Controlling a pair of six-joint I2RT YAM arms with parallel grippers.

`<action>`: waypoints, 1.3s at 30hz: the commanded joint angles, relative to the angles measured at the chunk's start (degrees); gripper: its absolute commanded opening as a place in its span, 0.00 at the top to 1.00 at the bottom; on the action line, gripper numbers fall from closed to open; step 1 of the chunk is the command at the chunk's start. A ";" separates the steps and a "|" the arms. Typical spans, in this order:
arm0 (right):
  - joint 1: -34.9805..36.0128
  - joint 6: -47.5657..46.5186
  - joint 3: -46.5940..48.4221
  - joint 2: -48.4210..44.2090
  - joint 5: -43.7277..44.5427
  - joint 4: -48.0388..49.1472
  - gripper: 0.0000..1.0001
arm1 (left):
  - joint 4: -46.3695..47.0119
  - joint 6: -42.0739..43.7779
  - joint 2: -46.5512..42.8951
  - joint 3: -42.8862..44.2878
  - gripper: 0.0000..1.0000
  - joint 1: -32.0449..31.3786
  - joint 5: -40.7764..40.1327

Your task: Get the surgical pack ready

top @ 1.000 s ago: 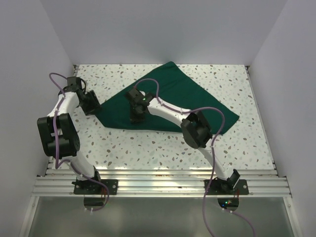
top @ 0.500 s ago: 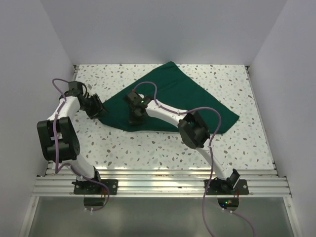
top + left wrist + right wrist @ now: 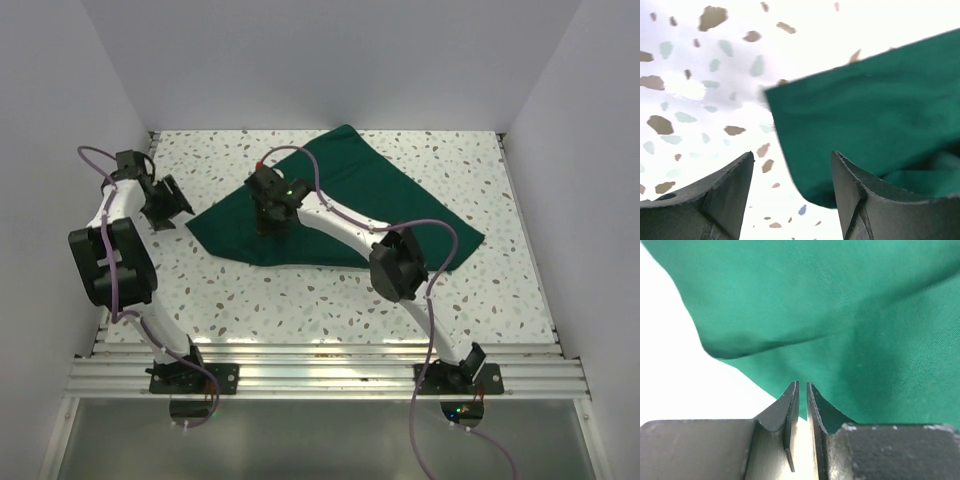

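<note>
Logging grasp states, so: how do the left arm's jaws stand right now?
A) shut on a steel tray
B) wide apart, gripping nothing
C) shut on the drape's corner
B: the left wrist view shows the left gripper with its jaws wide apart, the green drape lying ungripped, its corner beyond them.

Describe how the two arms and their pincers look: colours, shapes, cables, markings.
Both arms are white links with black joint housings, left arm and right arm alike. A purple cable loops along each. The left pincer and right pincer have dark grey, wedge-shaped fingers tapering to thin tips. A small green light glows on the right wrist. No markings are readable.
</note>
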 commanded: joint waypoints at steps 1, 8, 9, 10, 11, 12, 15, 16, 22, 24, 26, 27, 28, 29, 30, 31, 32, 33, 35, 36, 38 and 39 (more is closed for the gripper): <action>-0.70 -2.74 5.68 -6.76 0.51 -1.49 0.84 | -0.44 2.20 2.64 0.65 0.33 1.29 -1.86; -6.66 -3.79 0.25 -15.35 -0.80 -1.50 0.82 | 0.97 3.61 8.88 1.09 0.39 1.29 2.01; -7.55 -4.41 -1.42 -16.60 -1.33 -1.06 0.82 | 1.32 3.61 9.23 1.09 0.40 1.20 2.71; -9.39 -4.85 -5.27 -17.74 -1.59 -0.71 0.82 | 1.50 3.70 9.93 1.09 0.41 1.29 2.98; -10.28 -5.98 -7.22 -20.19 -1.60 -0.19 0.82 | 1.67 3.70 10.12 1.09 0.42 1.29 3.07; -11.07 -6.52 -9.15 -21.25 -1.34 -0.09 0.82 | 2.11 3.79 10.47 1.09 0.42 1.20 3.42; -14.15 -7.93 -18.28 -25.38 -1.07 0.35 0.82 | 2.03 3.96 12.40 2.23 0.45 1.29 3.51; -15.46 -8.19 -19.88 -26.27 -0.98 0.78 0.82 | 2.11 3.96 13.36 2.67 0.46 1.29 3.59; -17.49 -9.33 -26.57 -29.88 -1.42 2.28 0.82 | 3.08 3.52 16.00 3.46 0.62 1.29 5.70; -17.67 -9.07 -27.19 -29.70 -1.60 2.02 0.82 | 3.17 3.61 15.92 3.20 0.73 1.29 6.41; -18.89 -8.11 -27.89 -29.70 -2.82 2.37 0.82 | 3.43 3.70 14.78 2.85 0.90 1.20 7.28; -19.51 -7.76 -28.76 -29.88 -3.09 2.46 0.82 | 3.35 3.61 13.56 2.76 0.95 1.29 7.81; -20.82 -7.40 -29.38 -30.05 -3.35 2.89 0.82 | 3.34 3.61 12.94 2.85 1.00 1.29 8.42; -21.62 -7.40 -29.82 -30.05 -3.35 2.90 0.82 | 3.00 3.44 12.32 3.02 1.00 1.20 9.73; -22.49 -7.75 -29.91 -29.79 -3.35 2.37 0.82 | 2.91 3.00 10.92 3.63 1.00 1.03 10.44; -24.16 -8.45 -29.83 -29.36 -3.44 0.98 0.82 | 2.64 2.74 10.21 3.90 1.00 0.94 11.06; -25.13 -8.98 -29.91 -29.18 -3.44 0.44 0.82 | 2.21 2.47 9.51 4.34 1.00 0.85 11.67; -26.18 -9.42 -30.26 -29.00 -3.44 -0.09 0.82 | 1.94 1.77 7.94 4.86 1.00 0.24 12.12; -29.52 -10.39 -30.88 -29.35 -3.35 -1.41 0.82 | 1.85 1.07 6.35 5.31 1.00 -0.64 13.34; -31.80 -10.65 -32.19 -29.61 -3.44 -1.41 0.82 | 1.94 0.02 4.95 5.39 1.00 -1.69 13.79; -33.83 -11.44 -33.60 -30.31 -3.27 -1.67 0.82 | 2.20 -1.04 3.53 5.48 1.00 -3.01 14.32; -35.84 -11.70 -34.82 -30.32 -3.27 -1.94 0.82 | 2.55 -2.44 2.05 5.31 1.00 -4.76 14.23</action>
